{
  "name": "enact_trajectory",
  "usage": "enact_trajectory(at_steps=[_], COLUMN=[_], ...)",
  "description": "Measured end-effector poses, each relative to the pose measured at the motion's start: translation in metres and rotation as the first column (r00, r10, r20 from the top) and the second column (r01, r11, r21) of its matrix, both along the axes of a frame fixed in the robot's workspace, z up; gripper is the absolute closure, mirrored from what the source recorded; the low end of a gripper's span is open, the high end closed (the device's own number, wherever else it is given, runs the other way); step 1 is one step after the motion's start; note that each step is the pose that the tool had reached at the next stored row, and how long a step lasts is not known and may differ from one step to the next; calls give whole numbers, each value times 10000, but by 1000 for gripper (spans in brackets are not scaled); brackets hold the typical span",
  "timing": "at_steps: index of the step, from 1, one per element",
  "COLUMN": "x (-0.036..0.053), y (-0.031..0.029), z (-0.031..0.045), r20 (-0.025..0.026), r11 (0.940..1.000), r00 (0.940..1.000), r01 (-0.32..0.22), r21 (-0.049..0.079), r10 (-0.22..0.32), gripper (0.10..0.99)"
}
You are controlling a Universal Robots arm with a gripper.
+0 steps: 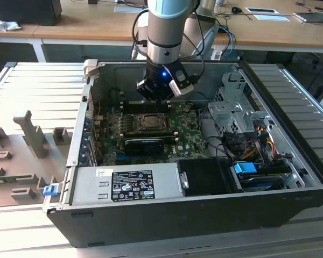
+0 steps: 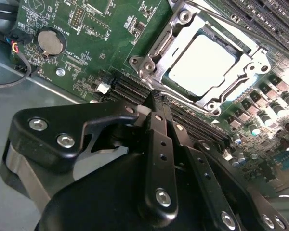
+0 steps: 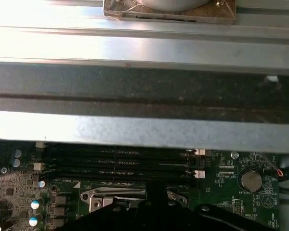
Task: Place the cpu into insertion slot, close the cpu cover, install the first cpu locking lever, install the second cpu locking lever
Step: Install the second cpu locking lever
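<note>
The cpu (image 2: 200, 60) lies flat in the insertion slot (image 1: 149, 123), its silvery top showing through the window of the cpu cover (image 2: 156, 45). The cover is down over the cpu. My gripper (image 2: 156, 98) hovers just above the green motherboard (image 2: 94, 29), beside the socket's corner, on the side of the long black memory slots. Its two black fingers (image 2: 160, 144) are pressed together and hold nothing. In the exterior view the gripper (image 1: 157, 97) hangs over the back edge of the socket, inside the open computer case (image 1: 167, 226). I cannot tell how the locking levers stand.
Memory slots (image 3: 115, 161) run between the socket and the case's back wall (image 3: 144, 91). A coin battery (image 2: 52, 42) sits on the board. A long black card (image 1: 144, 144), the power supply (image 1: 126, 185), a drive cage (image 1: 234, 110) and loose cables (image 1: 253, 140) surround the board.
</note>
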State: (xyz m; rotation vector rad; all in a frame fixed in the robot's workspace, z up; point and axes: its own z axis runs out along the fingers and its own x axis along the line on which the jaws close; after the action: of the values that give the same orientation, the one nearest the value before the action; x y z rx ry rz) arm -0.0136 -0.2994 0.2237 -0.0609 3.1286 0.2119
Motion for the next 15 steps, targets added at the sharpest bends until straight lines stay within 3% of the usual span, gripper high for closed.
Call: enact_trajectory(at_steps=[7,9,10,15], x=[0,-1,0,0], y=[-68,-75,-76,-127], z=[3,39,109,118], r20=[0,-1,-1,0], r11=[10000,10000,10000,10000], r00=[10000,10000,10000,10000], r01=[0,2,1,-1], r21=[-2,-4,-4,-3], r10=[0,-2,-1,1], gripper=[980,980,980,980])
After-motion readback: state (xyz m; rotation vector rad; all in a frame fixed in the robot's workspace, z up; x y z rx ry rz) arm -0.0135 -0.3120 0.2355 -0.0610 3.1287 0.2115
